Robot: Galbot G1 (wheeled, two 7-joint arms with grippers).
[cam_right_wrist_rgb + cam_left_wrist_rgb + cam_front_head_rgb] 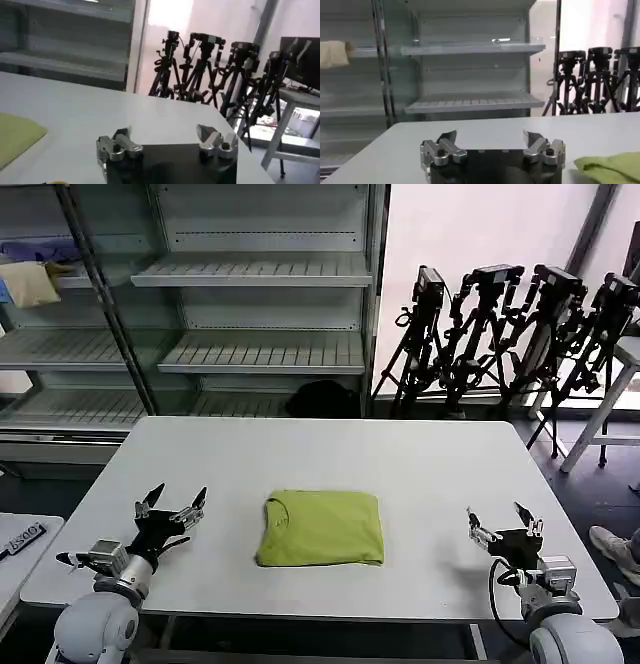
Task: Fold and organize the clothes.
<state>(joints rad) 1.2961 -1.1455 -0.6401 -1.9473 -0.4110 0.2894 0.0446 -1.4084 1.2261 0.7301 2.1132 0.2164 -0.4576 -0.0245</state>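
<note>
**A:** On the white table (420, 474), near the front edge and about centred, there's one lime T-shirt (321, 528), already folded into a neat rectangle with the collar on the robot's left side. Just one garment on the table.

**B:** And the grippers? I count two.

**A:** Yep, two. The left gripper (172, 505) sits near the table's front-left corner, fingers spread wide, nothing in it. The right gripper (500, 520) is near the front-right corner, also spread wide and holding nothing. Both are well apart from the shirt, one on each side. In the left wrist view, the left gripper (491, 139) is gaping with a corner of the shirt (612, 169) off to the side.

**B:** What about the room?

**A:** Behind the table is a shelf unit (260, 314) with pale slatted shelves. One cream-yellow cloth (28, 284) lies on a shelf at far left, with a blue-purple cloth (40, 250) just above it. To the right there's a row of four black tripods (510, 334) against a bright wall. A dark lump (322, 398) sits on the floor by the shelves; can't tell what it is.
</note>
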